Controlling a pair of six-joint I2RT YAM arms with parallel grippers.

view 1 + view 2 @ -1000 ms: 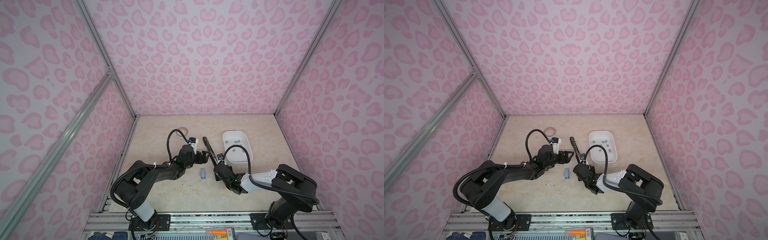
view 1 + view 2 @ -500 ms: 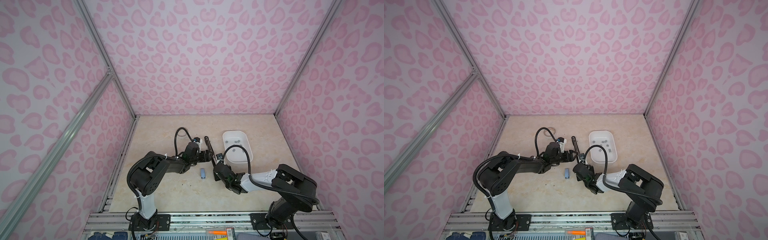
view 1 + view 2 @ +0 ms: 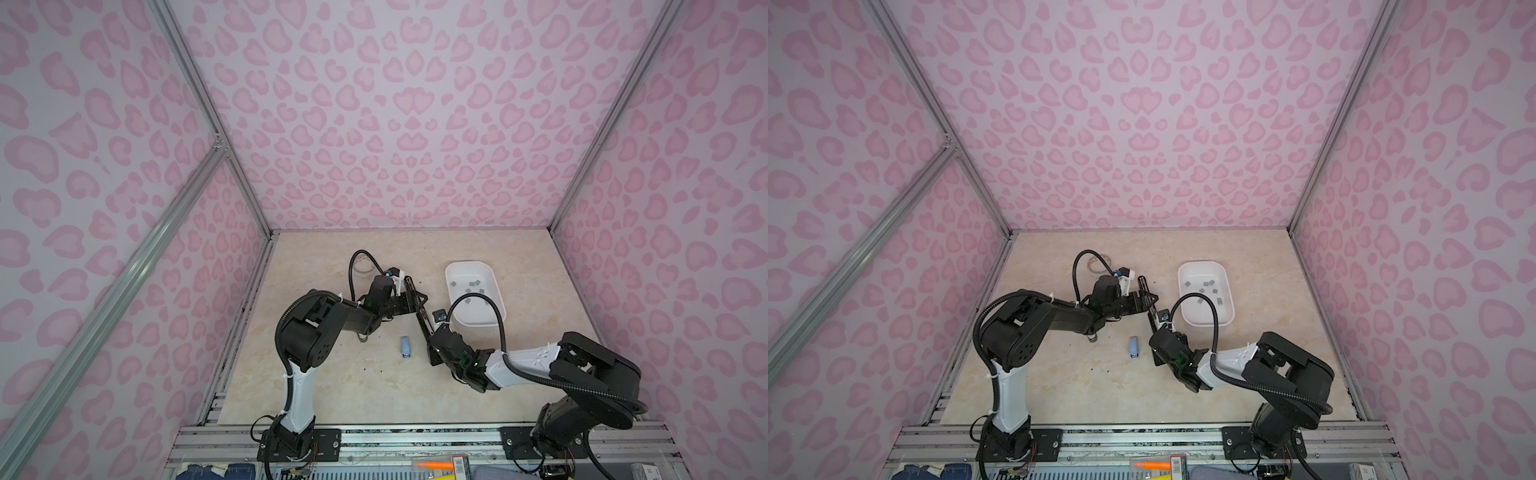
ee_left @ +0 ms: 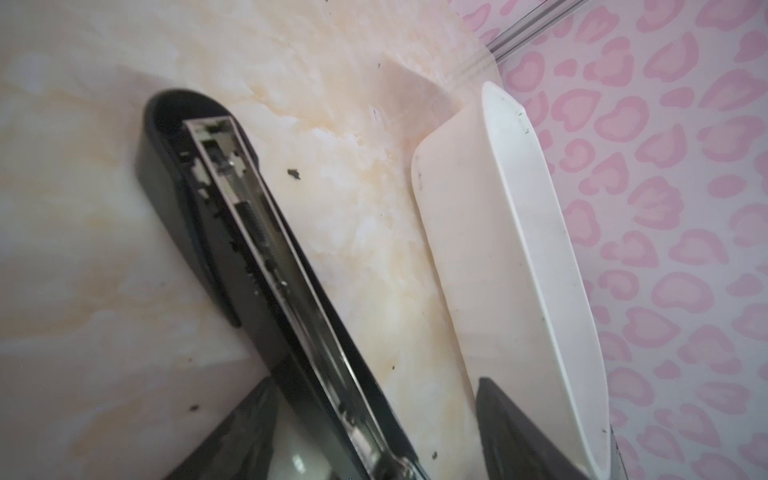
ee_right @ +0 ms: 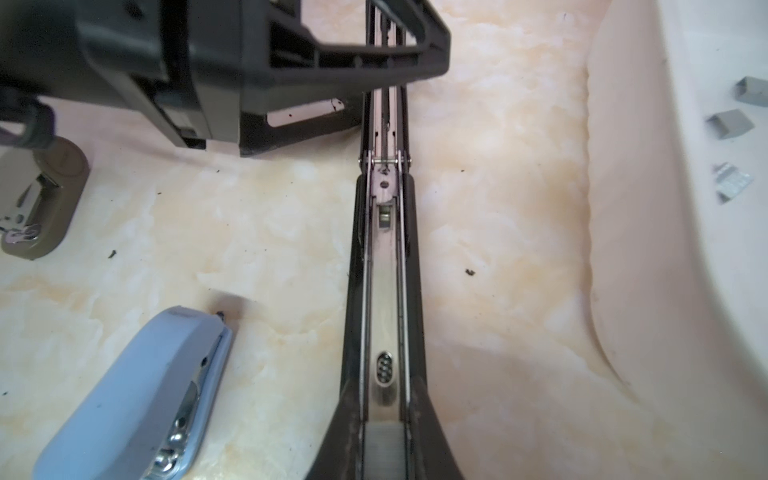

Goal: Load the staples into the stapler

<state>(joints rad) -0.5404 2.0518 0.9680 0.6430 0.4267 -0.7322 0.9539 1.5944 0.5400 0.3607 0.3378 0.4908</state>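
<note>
Two arms reached over one marbled worktop (image 3: 332,374). Left of centre in both top views, one clear ring (image 3: 362,266) lay toward the back. Below it in the frame, one olive stapler (image 3: 363,337) showed partly beside the left arm. Just right of that, one small blue stapler (image 3: 405,347) lay closed and alone, touching nothing. Next came the left tool (image 3: 417,297), its two fingers spread and straddling the upper arm of the one black stapler (image 3: 422,322). In the left wrist view a finger (image 4: 232,436) stood on each side of that arm, with bare worktop showing between the arm and the finger on the tray's side. The black stapler lay folded open in one long line from mid-frame toward the lower edge, its metal channel facing up. At its lower end the right tool (image 3: 432,345) was pressed together on the base, a finger (image 5: 332,449) tight against each flank just behind the anvil plate. Right of centre sat one white tray (image 3: 478,316), just beside the black stapler. The staples (image 3: 468,289) lay loose inside it. About seven grey strips could be counted in a top view, and three showed in the right wrist view.
</note>
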